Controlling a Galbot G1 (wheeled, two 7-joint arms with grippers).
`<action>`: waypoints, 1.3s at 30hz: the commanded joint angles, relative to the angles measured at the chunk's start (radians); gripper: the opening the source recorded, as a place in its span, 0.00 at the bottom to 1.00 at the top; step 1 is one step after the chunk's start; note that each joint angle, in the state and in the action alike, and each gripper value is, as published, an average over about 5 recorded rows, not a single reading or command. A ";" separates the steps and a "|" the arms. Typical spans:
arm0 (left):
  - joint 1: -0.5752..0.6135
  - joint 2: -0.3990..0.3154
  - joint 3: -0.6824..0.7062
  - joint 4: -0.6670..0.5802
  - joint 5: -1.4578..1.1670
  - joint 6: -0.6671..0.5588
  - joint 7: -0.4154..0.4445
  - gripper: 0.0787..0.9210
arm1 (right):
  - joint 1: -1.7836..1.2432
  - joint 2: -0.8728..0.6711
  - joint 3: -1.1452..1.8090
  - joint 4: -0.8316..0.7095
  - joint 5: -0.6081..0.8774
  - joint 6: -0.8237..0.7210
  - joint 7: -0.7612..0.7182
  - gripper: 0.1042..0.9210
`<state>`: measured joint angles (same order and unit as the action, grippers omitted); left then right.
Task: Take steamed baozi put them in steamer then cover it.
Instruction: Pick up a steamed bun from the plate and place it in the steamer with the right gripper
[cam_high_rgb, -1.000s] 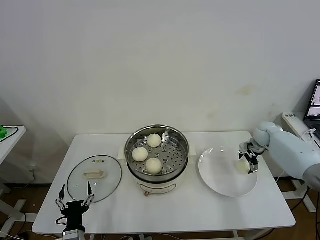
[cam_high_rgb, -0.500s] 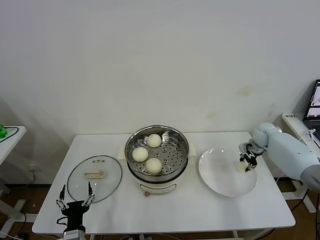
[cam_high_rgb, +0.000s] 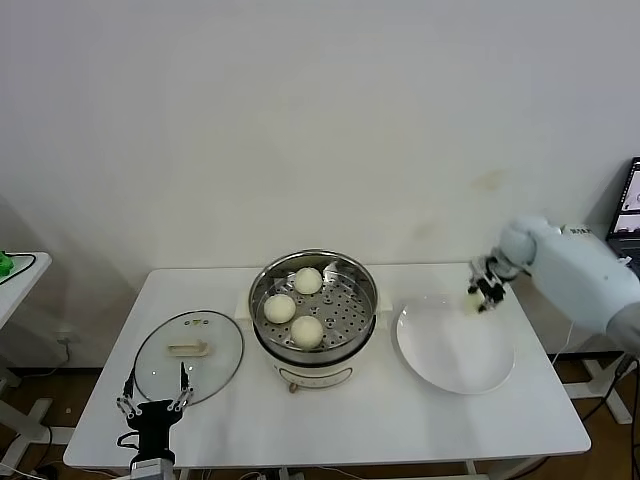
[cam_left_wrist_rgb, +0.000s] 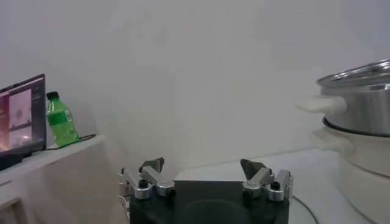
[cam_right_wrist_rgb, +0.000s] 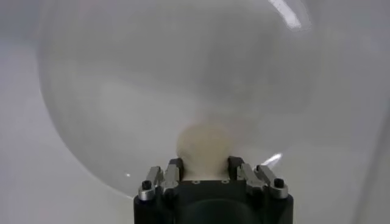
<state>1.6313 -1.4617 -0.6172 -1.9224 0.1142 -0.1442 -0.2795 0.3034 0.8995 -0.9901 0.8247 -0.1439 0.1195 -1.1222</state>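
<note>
Three cream-white baozi (cam_high_rgb: 281, 308) lie on the perforated tray of the steel steamer (cam_high_rgb: 360, 275) at the table's middle. My right gripper (cam_high_rgb: 480, 296) is shut on the fourth baozi (cam_right_wrist_rgb: 205, 146) and holds it in the air above the far right rim of the white plate (cam_high_rgb: 445, 358). The plate shows below the bun in the right wrist view (cam_right_wrist_rgb: 122, 97). The glass cover (cam_high_rgb: 190, 355) with its cream handle lies flat on the table at the left. My left gripper (cam_high_rgb: 152, 404) is open and empty at the table's front left edge, just in front of the cover.
The steamer's steel wall and white base (cam_left_wrist_rgb: 359, 134) stand to one side in the left wrist view. A green bottle (cam_left_wrist_rgb: 61, 119) and a screen (cam_left_wrist_rgb: 21, 119) sit on a side table beyond. A screen edge (cam_high_rgb: 628, 205) shows at the far right.
My right gripper has lifted the baozi off the plate and moved up and toward the far side, slightly left. The left arm has barely moved.
</note>
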 joint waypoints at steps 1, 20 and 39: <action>-0.003 -0.001 0.006 -0.007 0.004 0.002 -0.001 0.88 | 0.418 0.088 -0.271 0.127 0.293 -0.061 0.001 0.46; -0.011 0.001 -0.004 -0.018 -0.006 0.006 -0.004 0.88 | 0.527 0.341 -0.492 0.475 0.761 -0.263 0.185 0.47; -0.028 0.006 -0.013 -0.010 -0.025 0.004 -0.003 0.88 | 0.472 0.360 -0.669 0.372 0.843 -0.376 0.242 0.47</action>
<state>1.6079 -1.4596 -0.6273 -1.9407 0.0943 -0.1375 -0.2833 0.7835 1.2423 -1.5804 1.2290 0.6152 -0.2076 -0.9108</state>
